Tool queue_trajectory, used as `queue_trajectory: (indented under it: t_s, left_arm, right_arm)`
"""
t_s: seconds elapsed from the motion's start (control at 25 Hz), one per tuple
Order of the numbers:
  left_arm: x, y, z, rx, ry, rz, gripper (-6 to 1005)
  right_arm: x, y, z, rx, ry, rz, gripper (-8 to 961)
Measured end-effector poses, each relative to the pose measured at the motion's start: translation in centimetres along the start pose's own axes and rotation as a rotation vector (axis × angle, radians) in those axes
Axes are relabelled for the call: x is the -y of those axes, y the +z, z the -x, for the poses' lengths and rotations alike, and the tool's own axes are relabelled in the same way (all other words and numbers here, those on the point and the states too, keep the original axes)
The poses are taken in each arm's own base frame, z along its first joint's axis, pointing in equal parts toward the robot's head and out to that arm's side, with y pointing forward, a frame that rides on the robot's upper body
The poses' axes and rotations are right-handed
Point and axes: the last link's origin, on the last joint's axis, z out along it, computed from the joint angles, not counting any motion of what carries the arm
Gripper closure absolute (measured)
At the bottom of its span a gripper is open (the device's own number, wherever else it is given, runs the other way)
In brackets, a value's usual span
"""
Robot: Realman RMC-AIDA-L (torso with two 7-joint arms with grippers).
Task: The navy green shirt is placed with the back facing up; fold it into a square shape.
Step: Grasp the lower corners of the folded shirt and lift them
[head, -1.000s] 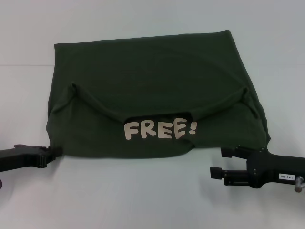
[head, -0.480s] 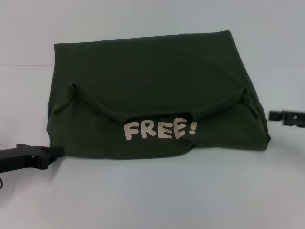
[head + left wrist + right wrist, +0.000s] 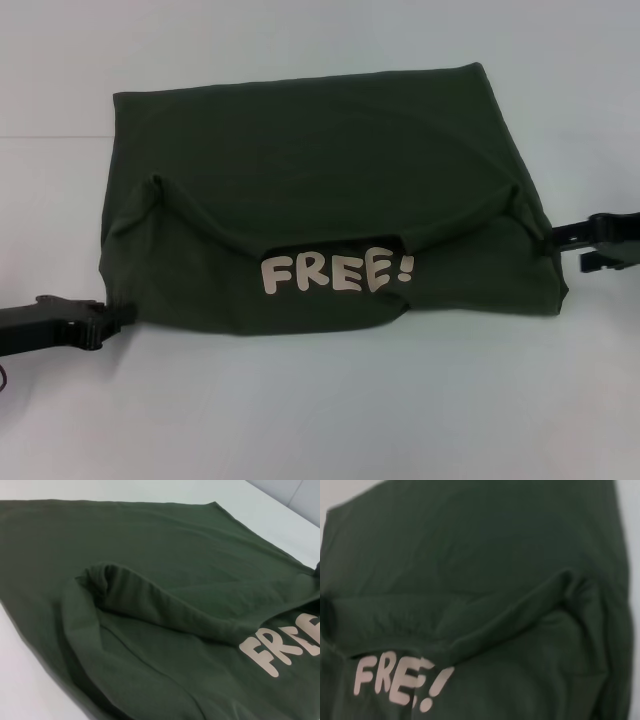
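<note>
Head camera high, looking down at table (image 3: 320, 420), both wrist cameras close, sharing shirt (image 3: 330, 190) lettering (image 3: 335, 272)

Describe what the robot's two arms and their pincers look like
Both are matte black and blocky. The left pincer tapers from a flat black arm, with a thin dark cable at the frame edge. The right pincer shows angular black brackets; no markings visible.

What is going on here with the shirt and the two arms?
The shirt lies on the table, already folded into a rough rectangle, with the print FREE! showing at its near edge. The left gripper sits at its near left corner, the right gripper at its right edge. Neither visibly lifts the cloth.
</note>
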Motion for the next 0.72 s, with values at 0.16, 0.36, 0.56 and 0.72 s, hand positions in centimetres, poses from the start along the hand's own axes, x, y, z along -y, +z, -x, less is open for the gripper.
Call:
queue_trajectory:
  t_s: [0.16,0.36,0.56,0.72]
  left_arm:
    - [0.1,-0.2,-0.1,0.002,0.004,-0.003,930]
    - [0.2,-0.3,0.1,0.004,0.002,-0.005,930]
    - [0.2,-0.3,0.2,0.004,0.0,-0.005,930]
    - [0.1,-0.2,0.2,0.004,-0.002,-0.003,931]
  right_arm:
    - [-1.6,1.6,0.4,-0.053,-0.043,-0.047,60]
    - [-2.3,2.7,0.0,-0.081,-0.065,-0.067,63]
    - [-2.0,3.3,-0.4,-0.063,-0.069,-0.078,67]
    - [-1.9,4.2,-0.9,-0.065,-0.065,-0.079,69]
